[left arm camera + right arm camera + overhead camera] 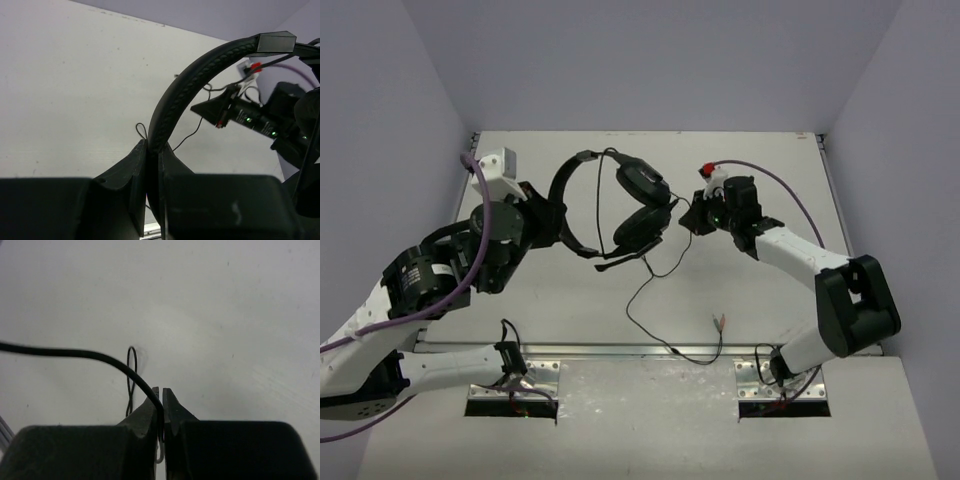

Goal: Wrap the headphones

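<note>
The black headphones (638, 206) hang in the middle of the table, their two cups stacked and the boom mic pointing to the near left. My left gripper (550, 215) is shut on the thin headband (200, 70), which arcs up and to the right out of the jaws (154, 147). To the right of the cups, my right gripper (688, 216) is shut on the thin dark cable (100, 356), which enters its jaws (162, 396) from the left. The slack cable (648, 300) trails over the table to the reddish plugs (722, 322).
Thick purple arm cables (790, 195) arc over both arms. A white bracket (496, 166) sits at the back left. A metal rail (650, 350) marks the near edge of the table (570, 300). Grey walls close in the left, right and back. A small cable loop (131, 372) lies on the table.
</note>
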You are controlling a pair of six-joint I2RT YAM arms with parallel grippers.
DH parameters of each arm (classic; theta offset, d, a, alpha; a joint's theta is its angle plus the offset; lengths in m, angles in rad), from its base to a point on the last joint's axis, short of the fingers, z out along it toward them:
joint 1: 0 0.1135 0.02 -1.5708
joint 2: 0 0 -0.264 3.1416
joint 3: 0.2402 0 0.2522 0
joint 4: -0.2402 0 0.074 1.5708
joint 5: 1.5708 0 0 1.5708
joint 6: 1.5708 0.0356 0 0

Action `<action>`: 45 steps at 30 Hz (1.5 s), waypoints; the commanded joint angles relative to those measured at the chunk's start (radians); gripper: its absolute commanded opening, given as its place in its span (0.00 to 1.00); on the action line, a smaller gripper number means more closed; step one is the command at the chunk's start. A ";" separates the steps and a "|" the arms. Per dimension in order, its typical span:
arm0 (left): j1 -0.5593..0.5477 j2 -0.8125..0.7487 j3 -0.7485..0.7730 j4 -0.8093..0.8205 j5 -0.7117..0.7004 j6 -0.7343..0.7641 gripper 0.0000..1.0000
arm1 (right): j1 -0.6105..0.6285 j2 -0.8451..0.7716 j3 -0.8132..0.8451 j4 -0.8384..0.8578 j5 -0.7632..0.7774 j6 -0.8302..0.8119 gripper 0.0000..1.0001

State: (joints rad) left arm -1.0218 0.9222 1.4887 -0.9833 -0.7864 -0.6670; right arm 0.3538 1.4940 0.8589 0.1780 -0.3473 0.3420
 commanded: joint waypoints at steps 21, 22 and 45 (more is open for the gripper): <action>-0.009 0.059 0.051 0.121 0.056 -0.043 0.00 | 0.014 -0.379 -0.218 -0.061 -0.329 -0.053 0.99; -0.008 0.066 0.042 0.118 0.100 -0.043 0.00 | 0.014 -0.415 -0.222 -0.043 -0.347 -0.058 0.99; -0.009 0.058 -0.185 0.310 0.374 -0.066 0.00 | 0.068 -0.293 -0.164 0.524 -0.464 0.110 0.75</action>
State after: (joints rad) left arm -1.0218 1.0077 1.2984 -0.7845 -0.4347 -0.7002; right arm 0.4194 1.1831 0.6415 0.5217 -0.7677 0.3737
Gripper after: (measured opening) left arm 0.077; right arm 0.762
